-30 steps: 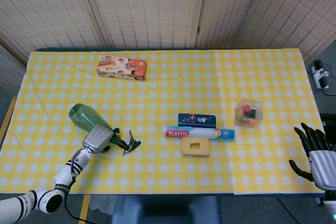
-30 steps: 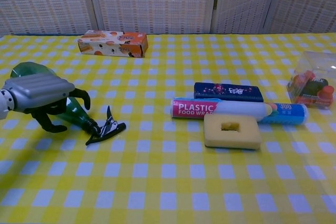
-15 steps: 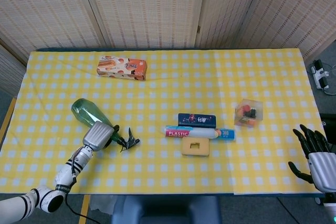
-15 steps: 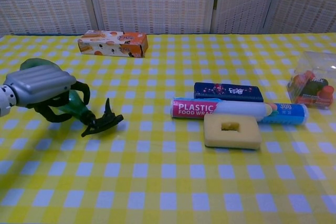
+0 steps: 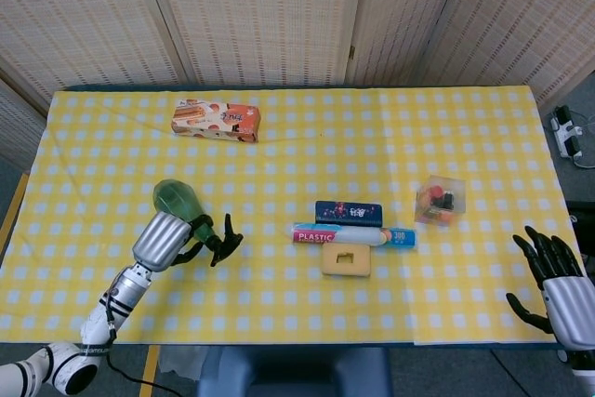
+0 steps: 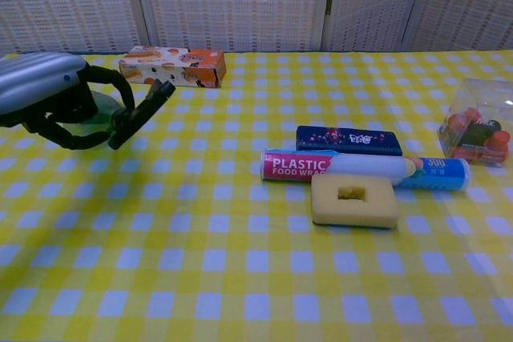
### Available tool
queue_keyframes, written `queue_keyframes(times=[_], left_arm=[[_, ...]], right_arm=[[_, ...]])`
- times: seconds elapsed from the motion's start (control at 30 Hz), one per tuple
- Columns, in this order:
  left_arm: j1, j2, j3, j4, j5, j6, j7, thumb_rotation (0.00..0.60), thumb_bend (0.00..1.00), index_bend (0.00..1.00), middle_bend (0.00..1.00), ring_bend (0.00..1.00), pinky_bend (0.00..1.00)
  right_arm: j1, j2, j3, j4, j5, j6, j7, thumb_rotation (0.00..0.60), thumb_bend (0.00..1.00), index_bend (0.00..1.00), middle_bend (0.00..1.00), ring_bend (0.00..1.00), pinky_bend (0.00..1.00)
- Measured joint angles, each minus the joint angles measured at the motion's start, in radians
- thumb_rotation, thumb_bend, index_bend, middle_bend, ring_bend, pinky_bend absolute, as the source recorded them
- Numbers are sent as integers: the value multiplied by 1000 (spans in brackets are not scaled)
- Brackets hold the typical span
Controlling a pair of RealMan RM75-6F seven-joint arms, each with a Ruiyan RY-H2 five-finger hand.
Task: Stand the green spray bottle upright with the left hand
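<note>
The green spray bottle [image 5: 177,200] is lifted off the yellow checked tablecloth at the left, still tilted, its black trigger head [image 5: 223,239] pointing right. My left hand [image 5: 160,239] grips it around the neck. In the chest view the left hand [image 6: 44,90] covers most of the green spray bottle [image 6: 100,110], and the black trigger head [image 6: 144,114] sticks out up and to the right. My right hand [image 5: 556,281] hangs at the table's right front edge with its fingers spread and holding nothing; the chest view does not show it.
An orange snack box [image 5: 216,121] lies at the back left. In the middle are a dark blue box [image 5: 349,213], a plastic wrap roll [image 5: 353,235] and a tan sponge block [image 5: 346,260]. A clear box of small items [image 5: 440,199] sits to the right.
My left hand has lifted the bottle off the cloth and swung it toward upright; the trigger head rose from the table. The right hand stayed at about the same height.
</note>
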Motion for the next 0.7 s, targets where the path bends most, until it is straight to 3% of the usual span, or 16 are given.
queue_keyframes(times=[0.3,0.7], left_arm=[[25,222,-64,-277,-150,-52,-180,600,579,703,1000,1000,1000],[9,544,-129,-497,-361,-320,-473,600,625,702,1000,1000,1000]], right_arm=[[-8,4,-7,5,-24,23,19,600,329,0,0,0,0],[-4,-11,-6,2,-23,11,-12,600,329,0,0,0,0]])
